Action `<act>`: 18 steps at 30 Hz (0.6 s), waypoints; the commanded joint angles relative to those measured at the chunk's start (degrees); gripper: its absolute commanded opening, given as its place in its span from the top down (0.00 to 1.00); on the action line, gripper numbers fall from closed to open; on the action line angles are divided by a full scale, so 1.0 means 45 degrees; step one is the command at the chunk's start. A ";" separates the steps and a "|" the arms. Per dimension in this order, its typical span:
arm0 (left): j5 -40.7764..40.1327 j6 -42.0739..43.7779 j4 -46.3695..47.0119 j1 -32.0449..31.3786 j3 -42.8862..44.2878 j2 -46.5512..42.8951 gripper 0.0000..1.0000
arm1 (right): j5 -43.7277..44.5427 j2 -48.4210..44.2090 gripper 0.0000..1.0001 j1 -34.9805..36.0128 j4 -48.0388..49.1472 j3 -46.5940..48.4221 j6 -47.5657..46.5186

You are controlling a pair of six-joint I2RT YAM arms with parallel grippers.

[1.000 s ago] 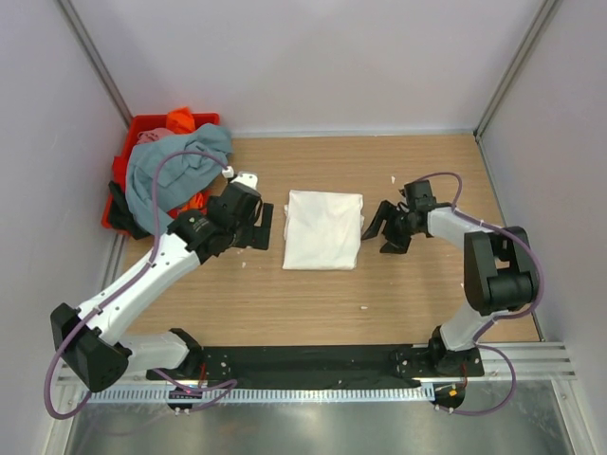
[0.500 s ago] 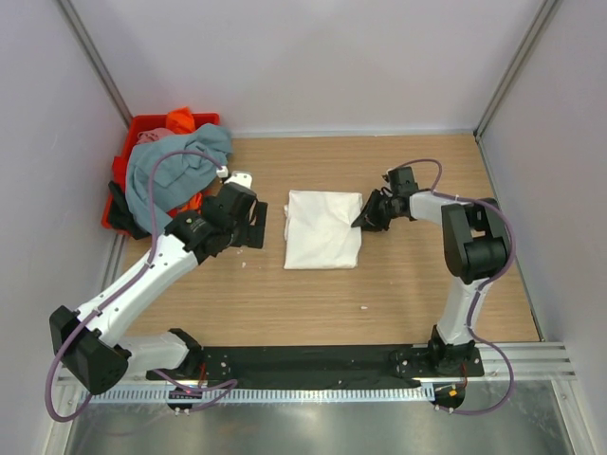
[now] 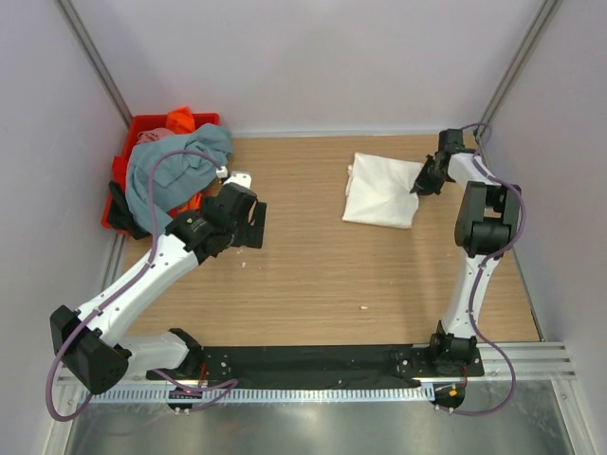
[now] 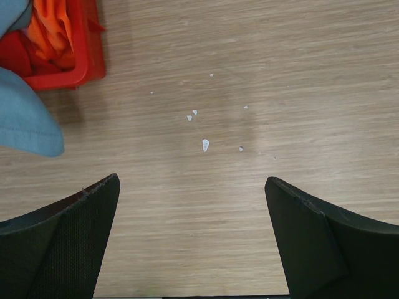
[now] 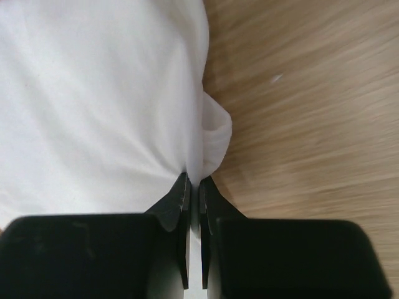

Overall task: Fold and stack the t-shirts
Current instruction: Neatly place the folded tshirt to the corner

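A folded white t-shirt (image 3: 381, 191) lies a little right of the table's middle, toward the back. My right gripper (image 3: 418, 187) is shut on its right edge; in the right wrist view the cloth (image 5: 93, 106) is pinched between the two black fingertips (image 5: 181, 193). More t-shirts sit in the red crate (image 3: 142, 123) at the far left: a grey-blue one (image 3: 175, 171) drapes over its rim and an orange one (image 3: 180, 119) shows behind. My left gripper (image 3: 254, 226) hangs open over bare wood to the right of the crate, holding nothing; its two fingers (image 4: 68, 243) frame the tabletop in the left wrist view.
The crate's corner (image 4: 59, 78) with orange cloth (image 4: 56, 28) and a grey-blue hem (image 4: 28, 118) shows at the top left of the left wrist view. Small white flecks (image 4: 204, 144) dot the wood. Walls close the table on three sides.
My right gripper closed on the white t-shirt's right edge and dragged it from the table's middle a little way toward the back right. The left arm stayed nearly still.
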 commanded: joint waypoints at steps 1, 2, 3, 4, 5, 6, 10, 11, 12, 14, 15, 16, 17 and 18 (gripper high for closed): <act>0.0006 0.0117 0.0067 0.0057 -0.0037 -0.0302 0.00 | 0.2846 0.0854 0.99 -0.0506 -0.1922 0.2383 -0.1330; 0.0104 0.0155 0.0086 0.0057 -0.0037 -0.0282 0.00 | 0.3412 0.1359 0.99 -0.0642 -0.2176 0.2969 -0.1466; 0.0298 0.0136 0.0086 0.0057 -0.0056 -0.0243 0.00 | 0.3707 0.1693 0.99 -0.0663 -0.2450 0.4251 -0.1603; 0.0377 0.0194 0.0106 0.0057 -0.0037 -0.0166 0.00 | 0.4078 0.2006 0.98 -0.0683 -0.3168 0.4960 -0.2030; 0.0456 0.0195 0.0125 0.0057 -0.0037 -0.0145 0.00 | 0.4507 0.2725 0.99 -0.0664 -0.3542 0.5702 -0.2324; 0.0514 0.0195 0.0125 0.0057 -0.0037 -0.0107 0.00 | 0.5343 0.3022 0.99 -0.0663 -0.3875 0.7063 -0.2656; 0.0827 0.0214 0.0125 0.0057 -0.0076 0.0011 0.00 | 0.8132 0.4254 0.99 -0.0741 -0.4641 0.9340 -0.4433; 0.0847 0.0214 0.0125 0.0057 -0.0095 0.0069 0.00 | 0.8492 0.4313 0.99 -0.0819 -0.4485 0.9400 -0.4784; 0.0847 0.0214 0.0125 0.0076 -0.0095 0.0108 0.00 | 0.8766 0.4352 0.99 -0.0936 -0.4271 0.9381 -0.4865; 0.0866 0.0176 0.0125 0.0057 -0.0134 0.0264 0.00 | 0.8905 0.4450 0.99 -0.1326 -0.3646 0.9517 -0.5156; 0.0924 0.0156 0.0125 0.0057 -0.0134 0.0362 0.00 | 0.8906 0.4547 0.99 -0.1424 -0.3450 0.9750 -0.5333; 0.0964 0.0156 0.0125 0.0057 -0.0134 0.0440 0.00 | 0.9157 0.4703 0.98 -0.1541 -0.3042 0.9907 -0.5431; 0.1138 0.0156 0.0106 0.0076 -0.0134 0.0537 0.00 | 0.9334 0.4820 0.97 -0.1562 -0.2845 1.0044 -0.5529; 0.1198 0.0175 0.0086 0.0057 -0.0115 0.0751 0.00 | 0.9451 0.4880 0.96 -0.1581 -0.2630 1.0219 -0.6033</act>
